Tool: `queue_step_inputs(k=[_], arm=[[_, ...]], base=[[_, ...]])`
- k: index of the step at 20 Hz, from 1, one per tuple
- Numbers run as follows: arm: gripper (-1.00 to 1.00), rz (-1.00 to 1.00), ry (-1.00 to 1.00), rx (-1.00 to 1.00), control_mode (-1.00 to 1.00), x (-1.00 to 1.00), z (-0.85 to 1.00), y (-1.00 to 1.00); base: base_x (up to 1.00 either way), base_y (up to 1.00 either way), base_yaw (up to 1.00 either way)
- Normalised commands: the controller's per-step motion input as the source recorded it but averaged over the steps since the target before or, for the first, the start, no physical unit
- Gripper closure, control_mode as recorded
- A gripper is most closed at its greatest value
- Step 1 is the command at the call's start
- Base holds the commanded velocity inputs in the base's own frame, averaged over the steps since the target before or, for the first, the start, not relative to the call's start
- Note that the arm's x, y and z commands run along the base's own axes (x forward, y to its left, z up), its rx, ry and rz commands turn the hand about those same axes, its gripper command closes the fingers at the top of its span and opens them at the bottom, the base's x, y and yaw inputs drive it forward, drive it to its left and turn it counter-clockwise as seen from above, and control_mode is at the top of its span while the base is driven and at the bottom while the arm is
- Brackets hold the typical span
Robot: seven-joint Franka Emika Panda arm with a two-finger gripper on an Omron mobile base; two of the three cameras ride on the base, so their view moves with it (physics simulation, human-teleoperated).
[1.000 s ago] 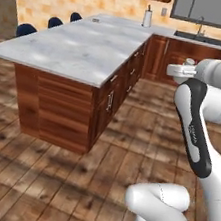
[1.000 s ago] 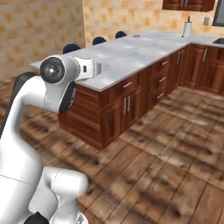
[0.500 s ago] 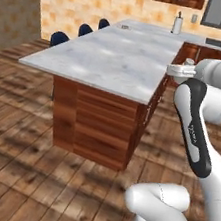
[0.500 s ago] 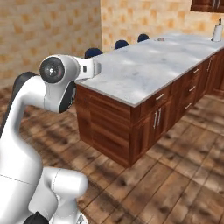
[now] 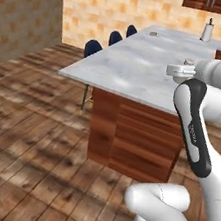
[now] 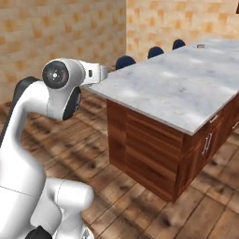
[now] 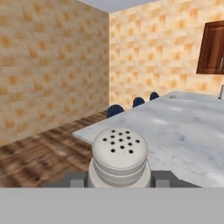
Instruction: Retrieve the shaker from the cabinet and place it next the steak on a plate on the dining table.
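Hand view: gripper [image 7: 119,178] clamped on the shaker [image 7: 119,156]; keep it level approaching the dining table [image 7: 175,127], I'd say.

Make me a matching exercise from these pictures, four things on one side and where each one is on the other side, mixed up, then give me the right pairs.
Things:
1. small pale grey cylindrical shaker with a perforated cap
2. dark blue stools
3. tall white paper-towel roll
4. flat round white plate

Places:
A. standing upright at the far end of the white-grey marble dining table
B. held between the gripper fingers, close to the hand camera
C. lying flat far off on the marble top, too small to make out what is on it
D. lined up on the floor along the table's far side, by the tiled wall

Pairs: 1-B, 2-D, 3-A, 4-C
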Motion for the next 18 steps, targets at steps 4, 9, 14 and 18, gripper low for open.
queue_step_inputs(k=[4,9,14,18], arm=[[1.0,0.0,0.0,0.0,1.0,0.0,0.0,0.0],[1.0,0.0,0.0,0.0,1.0,0.0,0.0,0.0],[1.0,0.0,0.0,0.0,1.0,0.0,0.0,0.0],[1.0,0.0,0.0,0.0,1.0,0.0,0.0,0.0]], base=[[0.8,0.86,0.11],[0.8,0.84,0.11],[0.86,0.79,0.11],[0.85,0.69,0.09]])
